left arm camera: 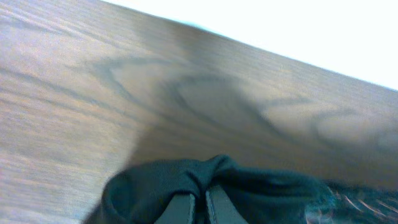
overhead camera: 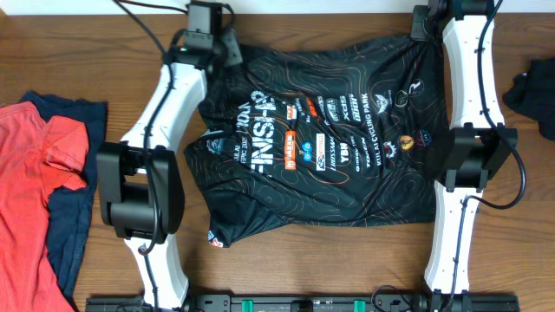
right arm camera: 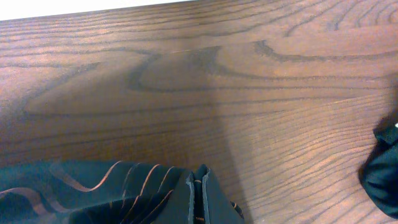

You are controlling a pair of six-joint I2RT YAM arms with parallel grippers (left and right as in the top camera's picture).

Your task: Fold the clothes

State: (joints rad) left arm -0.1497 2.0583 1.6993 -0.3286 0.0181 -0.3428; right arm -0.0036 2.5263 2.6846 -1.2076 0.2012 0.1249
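The black jersey [overhead camera: 321,147] is lying spread across the middle of the wooden table [overhead camera: 303,260], logos facing up. The left gripper [left arm camera: 199,208] is pinching its far left corner, jaws closed on the fabric, and the right gripper [right arm camera: 198,200] is clamping the far right corner likewise. The red top [overhead camera: 35,165] and navy top [overhead camera: 74,234] are lying overlapped at the table's left edge.

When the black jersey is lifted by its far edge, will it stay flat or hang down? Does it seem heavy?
Probably floppy: the black jersey lies in soft wrinkles and bunches into folds at its far corners in both wrist views, so it should hang down. It is likely light, since the cloth looks thin. It may also slide easily over the smooth wooden table.
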